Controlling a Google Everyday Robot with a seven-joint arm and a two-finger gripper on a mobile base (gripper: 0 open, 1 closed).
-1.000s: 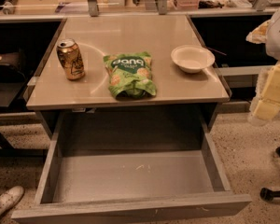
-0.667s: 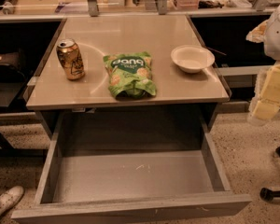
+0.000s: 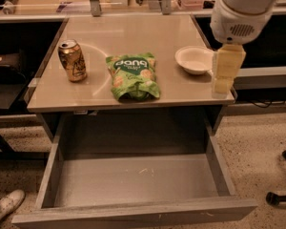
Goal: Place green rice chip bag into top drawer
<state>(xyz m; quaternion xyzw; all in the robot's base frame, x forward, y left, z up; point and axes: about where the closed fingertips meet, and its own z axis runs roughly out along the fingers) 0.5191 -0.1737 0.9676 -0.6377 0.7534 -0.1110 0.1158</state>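
Here comes the arm! The pale yellow two-finger gripper (image 3: 224, 80) has swung in from the far right edge of the view. It now hangs over the right-hand edge of the glossy beige tabletop (image 3: 148, 32), under its rounded white arm housing (image 3: 243, 13). Whether the pincer is apart or together, I cannot tell from here. It holds nothing that I can see.

Just beside it, to its left in the picture, sits the shallow white bowl (image 3: 194, 59), which has not budged.

Further along lies the prize: the crinkly bright green rice chip bag (image 3: 132, 77), flat near the table's front edge with its white lettering facing up. It lies exactly where it lay a second ago, untouched and well apart from the gripper.

Beyond it the gold soda can (image 3: 72, 60) stands upright near the left side, also unmoved.

Below, the wide grey wood-grain top drawer (image 3: 133, 180) is pulled right out, with nothing in it that I can see. A white shoe (image 3: 7, 204) peeks in at the bottom left, on the floor.

What does it mean? This looks like the approach: the drawer is open already, so the reach and grasp are the steps to come. The arm must carry on past the bowl to the bag, and clipping that bowl on the way is the risk.
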